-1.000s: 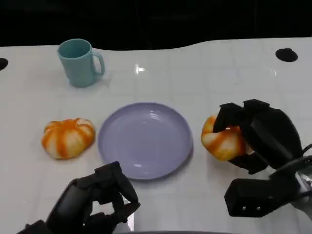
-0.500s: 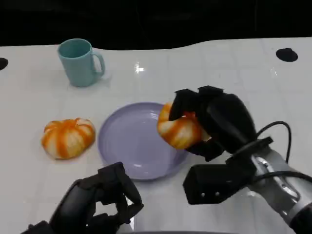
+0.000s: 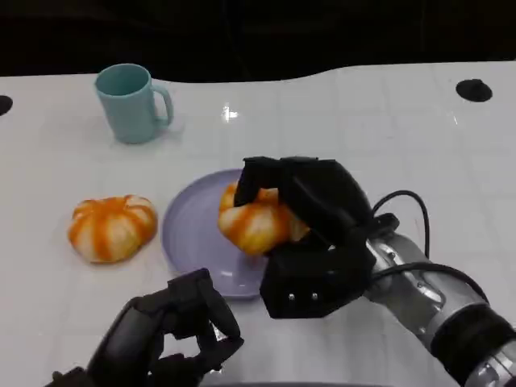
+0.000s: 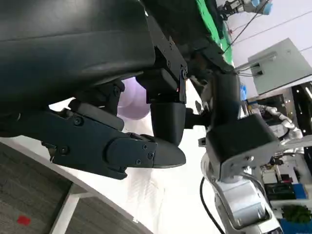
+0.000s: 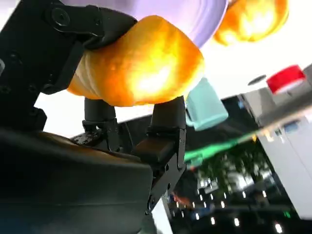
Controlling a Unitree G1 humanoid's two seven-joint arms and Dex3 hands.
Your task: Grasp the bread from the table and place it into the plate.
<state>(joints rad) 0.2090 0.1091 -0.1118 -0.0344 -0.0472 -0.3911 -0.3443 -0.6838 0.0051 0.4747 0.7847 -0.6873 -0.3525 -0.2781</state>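
Note:
An orange-and-white striped bread roll [image 3: 254, 223] is gripped by my right hand [image 3: 310, 218] over the lavender plate [image 3: 189, 234]; I cannot tell whether it touches the plate. The right wrist view has the same bread [image 5: 139, 66] between the black fingers [image 5: 165, 117], with the plate [image 5: 190, 14] behind it. A second striped bread [image 3: 112, 227] lies on the table left of the plate, also seen as the far bread [image 5: 253, 19]. My left hand [image 3: 169, 334] sits near the front edge with fingers curled in and nothing in them, and the left hand [image 4: 122, 136] looks the same from its wrist.
A teal mug [image 3: 133, 103] stands at the back left of the white table [image 3: 363, 129]. Black round holes [image 3: 473, 90] mark the table's far right and far left. The table's dark back edge runs along the top.
My right hand has carried the bread leftward from the table right of the plate to over the plate. The left hand has stayed in place.

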